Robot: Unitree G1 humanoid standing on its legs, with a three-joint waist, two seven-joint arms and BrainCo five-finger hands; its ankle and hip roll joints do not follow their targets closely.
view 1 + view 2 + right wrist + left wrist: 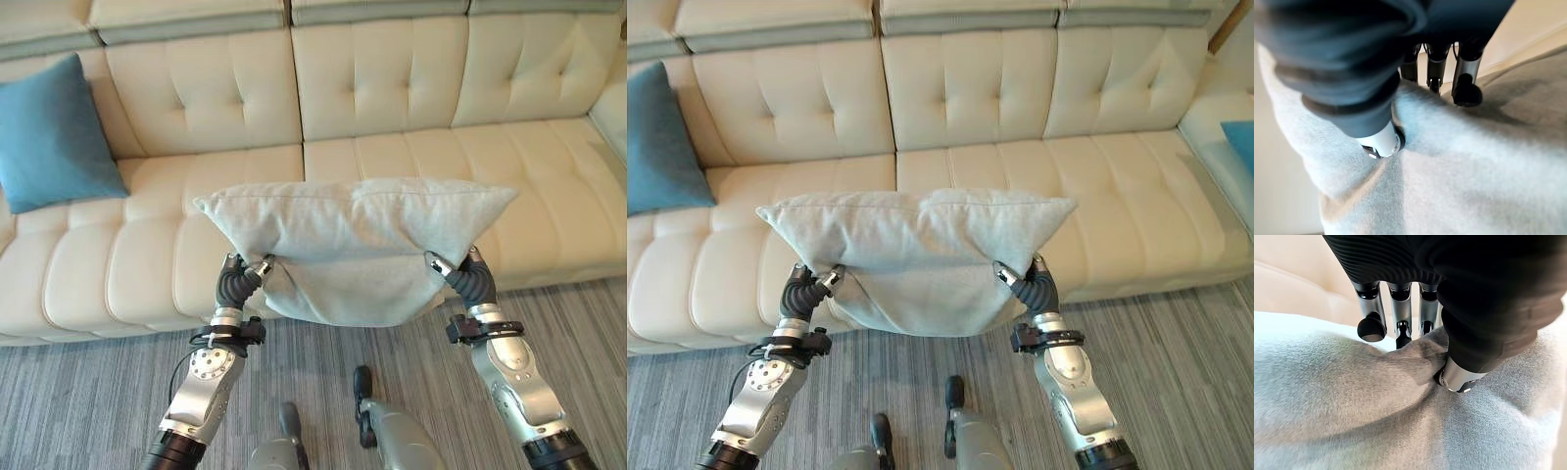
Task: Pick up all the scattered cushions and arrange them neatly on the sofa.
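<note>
With each robot hand, left [247, 277] and right [460, 272], pinching an end, I hold the grey cushion [353, 245] level, the sofa [392, 108] at twelve o'clock.

No print to read anywhere here: no letters, labels, numbers or signs that can be made out on anything in these views.
</note>
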